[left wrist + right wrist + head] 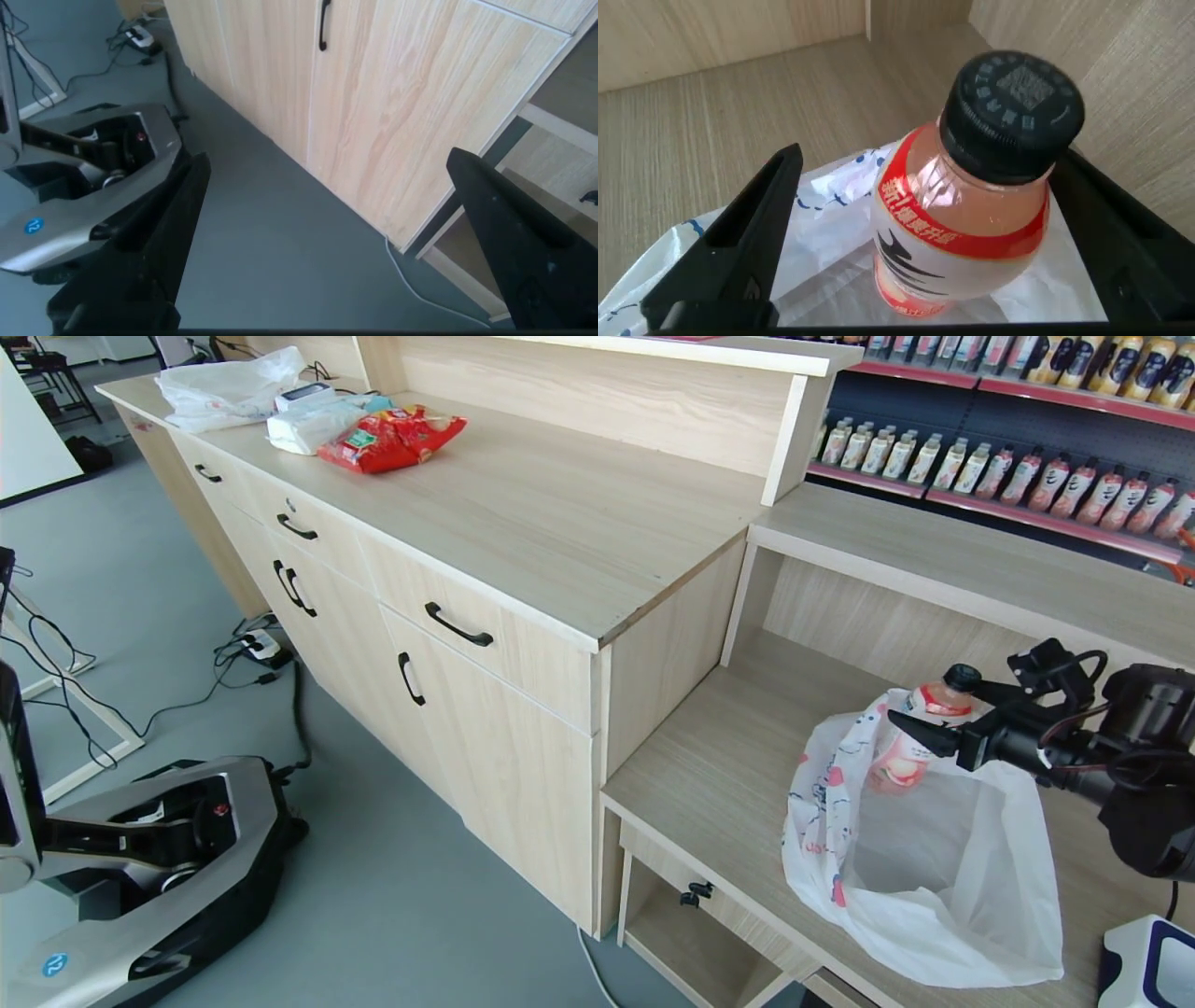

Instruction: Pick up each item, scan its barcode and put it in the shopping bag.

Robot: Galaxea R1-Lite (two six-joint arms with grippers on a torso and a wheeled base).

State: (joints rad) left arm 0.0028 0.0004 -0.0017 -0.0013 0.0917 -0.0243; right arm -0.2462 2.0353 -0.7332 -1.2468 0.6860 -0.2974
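- Right gripper's fingers [738, 243] are spread wide on either side of the bottle [962, 215]. One finger stands clear of it and the other is just beside it; I cannot tell whether that one touches.
- The bottle has pink contents, a red band and a black cap. It sits upright to slightly tilted at the far rim of the shopping bag [934, 859], with its base inside the mouth.
- Left gripper's fingers [159, 233] are also wide apart with nothing between them. They are high over the floor, well apart from the shopping bag.
- The shopping bag lies open on the lower bench [709, 775].
- Step in hand, as I judge it: bagging the bottle, at the point of release.
- A red snack pack [392, 437] and a white pack [308, 427] wait on the upper bench [560, 513], well apart from the shopping bag.
- The next move calls for lifting the right gripper straight up out of the bag mouth without snagging the film. Then it should fetch the next item, scan it and bag it.
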